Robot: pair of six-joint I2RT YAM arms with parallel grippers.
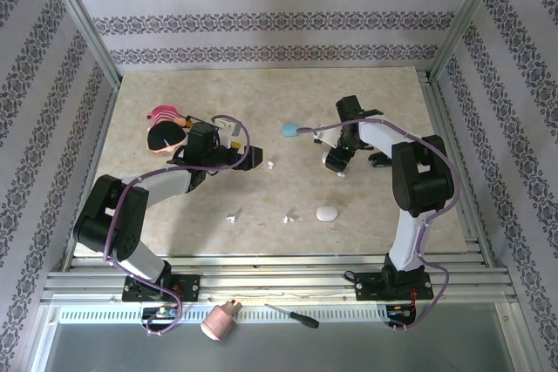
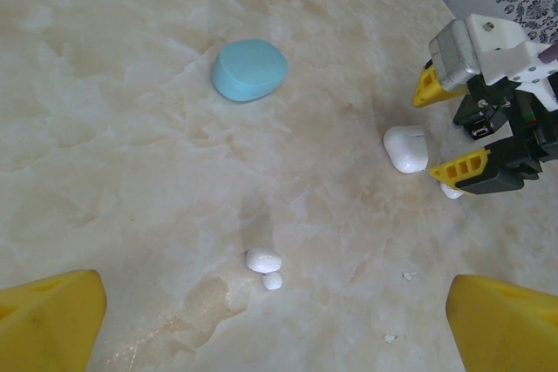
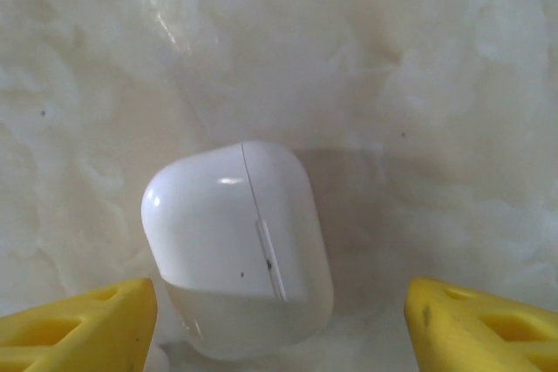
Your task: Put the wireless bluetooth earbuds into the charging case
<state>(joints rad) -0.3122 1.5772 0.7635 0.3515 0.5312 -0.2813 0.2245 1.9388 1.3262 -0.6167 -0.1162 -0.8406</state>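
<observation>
A closed white charging case [image 3: 237,246] lies on the marble table between the yellow fingers of my right gripper [image 3: 283,328]. The jaws stand open around it, with a clear gap on the right side. The same case [image 2: 407,148] and right gripper [image 2: 446,126] show in the left wrist view. One white earbud [image 2: 263,260] lies in front of my open left gripper [image 2: 277,328], a smaller white piece [image 2: 273,280] touching it. From above, the left gripper [image 1: 248,158] hangs just left of that earbud [image 1: 272,164]; the right gripper [image 1: 338,161] is over its case.
A pale blue case [image 1: 289,129] lies mid-table at the back. A second white case [image 1: 326,213] and two small white buds [image 1: 234,214] [image 1: 289,216] lie nearer the front. Pink and black objects [image 1: 166,132] sit back left. A screwdriver [image 1: 292,315] rests on the front rail.
</observation>
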